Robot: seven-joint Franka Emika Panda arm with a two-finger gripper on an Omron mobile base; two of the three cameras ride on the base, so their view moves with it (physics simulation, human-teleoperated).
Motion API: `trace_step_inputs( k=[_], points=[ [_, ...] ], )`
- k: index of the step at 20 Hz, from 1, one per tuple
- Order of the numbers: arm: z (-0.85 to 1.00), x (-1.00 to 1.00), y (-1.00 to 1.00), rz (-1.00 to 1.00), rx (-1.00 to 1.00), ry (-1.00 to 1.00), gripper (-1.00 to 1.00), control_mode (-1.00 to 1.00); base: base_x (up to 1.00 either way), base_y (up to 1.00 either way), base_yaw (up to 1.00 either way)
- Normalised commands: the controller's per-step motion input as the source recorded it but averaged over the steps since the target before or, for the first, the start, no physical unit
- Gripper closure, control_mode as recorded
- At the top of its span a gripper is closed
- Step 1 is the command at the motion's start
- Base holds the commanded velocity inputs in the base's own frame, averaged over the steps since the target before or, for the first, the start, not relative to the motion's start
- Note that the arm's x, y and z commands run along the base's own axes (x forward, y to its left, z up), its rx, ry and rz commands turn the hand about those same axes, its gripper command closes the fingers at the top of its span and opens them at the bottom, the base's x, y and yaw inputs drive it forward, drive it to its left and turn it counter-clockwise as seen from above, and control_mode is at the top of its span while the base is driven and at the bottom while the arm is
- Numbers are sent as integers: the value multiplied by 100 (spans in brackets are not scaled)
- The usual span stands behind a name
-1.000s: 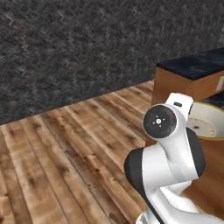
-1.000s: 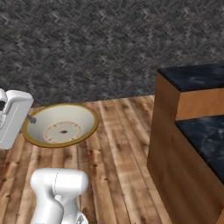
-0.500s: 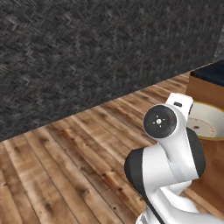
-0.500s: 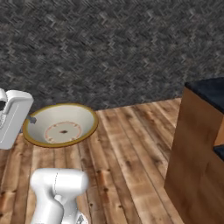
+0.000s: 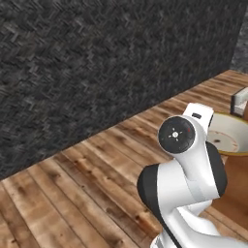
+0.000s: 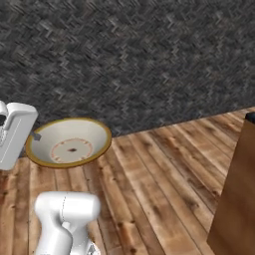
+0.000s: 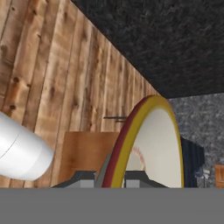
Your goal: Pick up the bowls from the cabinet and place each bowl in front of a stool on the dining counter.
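Observation:
The wide, shallow cream-beige bowl (image 6: 69, 142) with its darker rim hangs in the air, held by its edge. My gripper (image 7: 111, 178) is shut on that rim, one finger on each side of the bowl (image 7: 157, 144). From the left base camera the bowl (image 5: 224, 137) peeks out behind the arm's upper joint. The dining counter's brown wood side panel (image 6: 238, 199) stands at the right edge, with a corner of its black top (image 6: 250, 118) above. The deep white and blue bowl and the cabinet are out of view.
A dark grey textured wall (image 6: 129, 60) runs across the back. A plank wood floor (image 5: 72, 193) spreads below the arm. In the hand view the counter's wood panel (image 7: 83, 153) lies beyond the bowl.
The whole picture has shifted as the base moves: the counter has slid right, almost out of both base views. The bowl stays in my shut gripper in the same pose.

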Motion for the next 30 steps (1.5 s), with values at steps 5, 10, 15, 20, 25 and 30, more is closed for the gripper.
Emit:
trace_step_inputs(
  k=[5, 10, 15, 20, 25, 30],
  points=[
    [0, 0, 0, 0, 0, 0, 100, 100, 100, 74, -26],
    [0, 0, 0, 0, 0, 0, 100, 100, 100, 63, -31],
    [0, 0, 0, 0, 0, 0, 100, 100, 100, 58, -36],
    [0, 0, 0, 0, 0, 0, 100, 100, 100, 48, -46],
    [0, 0, 0, 0, 0, 0, 100, 100, 100, 27, -49],
    [0, 0, 0, 0, 0, 0, 100, 100, 100, 24, -48]
  ],
)
